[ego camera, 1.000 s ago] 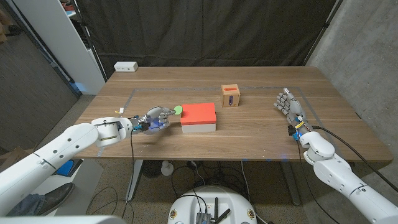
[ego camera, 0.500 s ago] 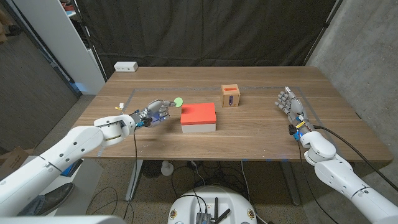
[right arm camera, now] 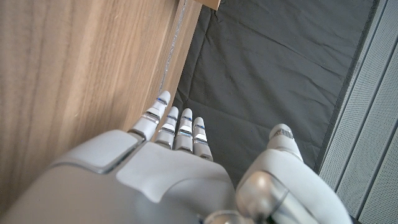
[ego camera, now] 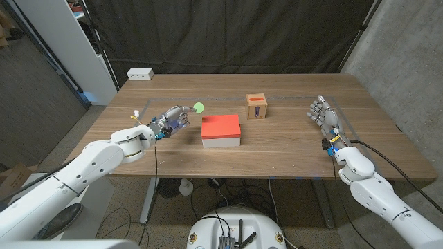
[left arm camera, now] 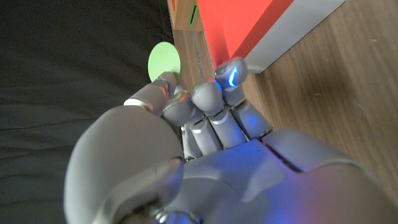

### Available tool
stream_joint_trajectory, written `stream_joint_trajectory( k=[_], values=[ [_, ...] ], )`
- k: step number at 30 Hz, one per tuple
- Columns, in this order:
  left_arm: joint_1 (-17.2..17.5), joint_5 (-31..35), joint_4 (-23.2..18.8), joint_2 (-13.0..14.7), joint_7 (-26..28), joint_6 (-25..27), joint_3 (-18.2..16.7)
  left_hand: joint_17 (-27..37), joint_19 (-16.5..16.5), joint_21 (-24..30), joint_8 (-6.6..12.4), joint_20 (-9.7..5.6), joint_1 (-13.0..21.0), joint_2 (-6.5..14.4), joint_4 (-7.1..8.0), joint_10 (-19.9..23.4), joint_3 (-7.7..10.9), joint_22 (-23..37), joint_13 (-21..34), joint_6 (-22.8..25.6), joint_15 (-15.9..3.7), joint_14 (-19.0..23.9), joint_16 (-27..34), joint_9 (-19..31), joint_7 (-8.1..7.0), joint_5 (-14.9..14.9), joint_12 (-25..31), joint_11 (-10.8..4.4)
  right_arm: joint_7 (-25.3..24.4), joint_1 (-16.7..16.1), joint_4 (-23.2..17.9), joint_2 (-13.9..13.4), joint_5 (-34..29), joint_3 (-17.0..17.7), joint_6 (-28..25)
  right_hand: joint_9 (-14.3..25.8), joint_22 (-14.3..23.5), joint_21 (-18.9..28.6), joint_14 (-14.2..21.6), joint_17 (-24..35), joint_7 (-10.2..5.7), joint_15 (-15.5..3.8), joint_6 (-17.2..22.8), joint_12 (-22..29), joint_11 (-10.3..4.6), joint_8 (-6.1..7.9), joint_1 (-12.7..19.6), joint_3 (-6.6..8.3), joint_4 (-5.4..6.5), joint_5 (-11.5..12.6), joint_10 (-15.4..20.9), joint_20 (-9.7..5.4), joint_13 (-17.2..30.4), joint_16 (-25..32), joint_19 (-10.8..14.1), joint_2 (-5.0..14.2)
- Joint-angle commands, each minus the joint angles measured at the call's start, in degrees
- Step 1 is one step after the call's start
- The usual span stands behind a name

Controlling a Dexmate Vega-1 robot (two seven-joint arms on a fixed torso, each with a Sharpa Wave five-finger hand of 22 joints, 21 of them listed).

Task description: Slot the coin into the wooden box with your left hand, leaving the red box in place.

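On the bench (ego camera: pixel 291 149) I see the red box (ego camera: pixel 221 129) near centre and the wooden box (ego camera: pixel 257 106) at its one o'clock. My left robot hand (ego camera: pixel 172 119), at the red box's nine o'clock, pinches the green coin (ego camera: pixel 199 107) at its fingertips. The right robot hand (ego camera: pixel 322 117) waits with fingers apart, holding nothing. Carrying the coin over could knock the red box, or the thin pinch could slip.

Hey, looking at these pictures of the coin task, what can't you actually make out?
- Wooden box, left wrist view: cut off at the edge.
- Green coin, left wrist view: its lower rim is hidden behind the left hand's fingers.
- Right hand, right wrist view: palm side hidden.
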Motion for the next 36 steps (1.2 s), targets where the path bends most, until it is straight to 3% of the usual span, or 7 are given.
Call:
stream_joint_trajectory(
  k=[1, 19, 32, 36],
  values=[
    [-1.4, 11.0, -2.1, -1.9, 6.1, -2.2, 2.6, 0.4, -0.2, 0.6, 0.00, -2.86, 0.9, 0.0, 0.04, 0.0, 0.41, 0.1, 0.5, 6.1, 0.05, 0.6, 0.5, 0.3, 1.10, 0.4, 0.6, -0.21, -0.1, -0.6, -0.4, 0.5, 0.0, 0.4, 0.7, 0.3, 0.1, -0.1, 0.2, 0.1, 0.02, -0.08, 0.6, 0.4, 0.03, 0.00, 0.3, 0.14, -0.07, -0.1, 0.6, 0.45, 0.2, 0.3, 0.2, 0.45],
    [-10.7, 24.9, -2.5, -4.9, 9.2, 4.0, 10.0, 0.6, -0.5, 1.6, -0.42, -2.87, 1.1, 0.0, 0.10, 0.1, 0.59, 0.1, 0.6, 6.6, 0.08, 0.5, 0.8, 0.6, 1.20, 0.4, 1.1, 0.54, -0.4, -3.3, -1.2, 0.8, 0.6, 1.8, 2.2, 0.3, 0.1, -0.1, 0.3, 0.1, -0.03, 0.00, 0.7, 0.4, 0.02, -0.03, 0.3, 0.12, -0.07, -0.1, 0.7, 0.53, 0.2, 0.4, 0.3, 0.49],
    [-17.0, 32.5, -1.5, -8.1, 8.4, 9.4, 14.8, 1.0, -0.5, 2.0, -0.64, -2.86, 1.1, 0.0, 0.14, 0.1, 0.69, 0.0, 1.0, 7.0, 0.08, 0.6, 1.2, 0.6, 1.26, 0.4, 1.7, 0.66, -0.8, -5.4, -2.0, 0.8, 1.0, 3.1, 3.0, 0.3, 0.1, -0.1, 0.3, 0.1, -0.06, 0.00, 0.7, 0.4, 0.03, -0.04, 0.3, 0.09, -0.08, -0.1, 0.7, 0.56, 0.2, 0.4, 0.3, 0.47],
    [-20.7, 37.2, -1.1, -9.5, 9.0, 12.6, 17.9, 1.1, -0.5, 2.2, -0.69, -2.82, 1.0, 0.0, 0.22, 0.2, 0.77, 0.2, 1.1, 7.2, 0.09, 0.6, 1.2, 0.5, 1.32, 0.4, 1.8, 0.66, -0.8, -6.0, -2.2, 0.8, 1.0, 3.5, 3.3, 0.3, 0.1, -0.1, 0.3, 0.1, -0.06, 0.02, 0.7, 0.4, 0.07, -0.05, 0.3, 0.08, -0.08, -0.1, 0.7, 0.55, 0.2, 0.4, 0.3, 0.48]
  ],
)
